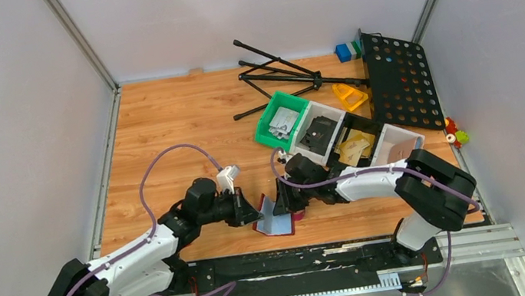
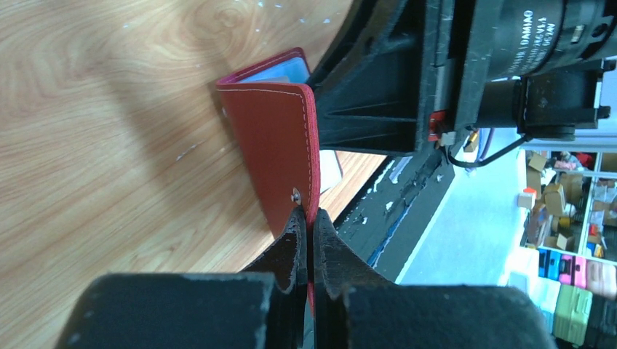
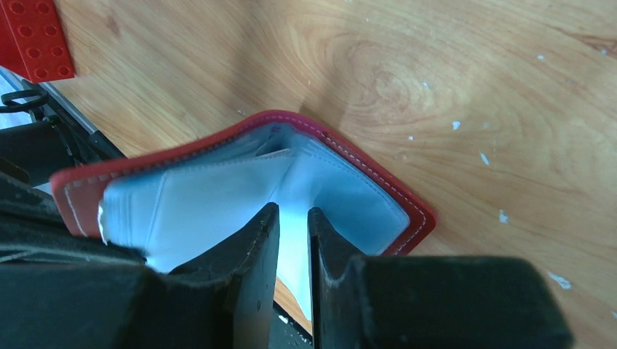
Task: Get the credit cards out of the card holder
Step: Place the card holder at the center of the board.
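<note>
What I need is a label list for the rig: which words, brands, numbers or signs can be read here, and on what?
"DAMIAO": white print on the black motor housing at the top of the left wrist view.
Smaller print beside it on the same housing: too blurred to read.
The card holder and the cardboard boxes in the background: no readable text.

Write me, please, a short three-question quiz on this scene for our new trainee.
1. True or false: the card holder is folded shut.
2. Which gripper pinches its red outer flap? A left; B right; C neither.
3. Fill in: its inner pockets are pale ___.
Key: 1 false, it stands open; 2 A, the left gripper; 3 blue-grey.
</note>
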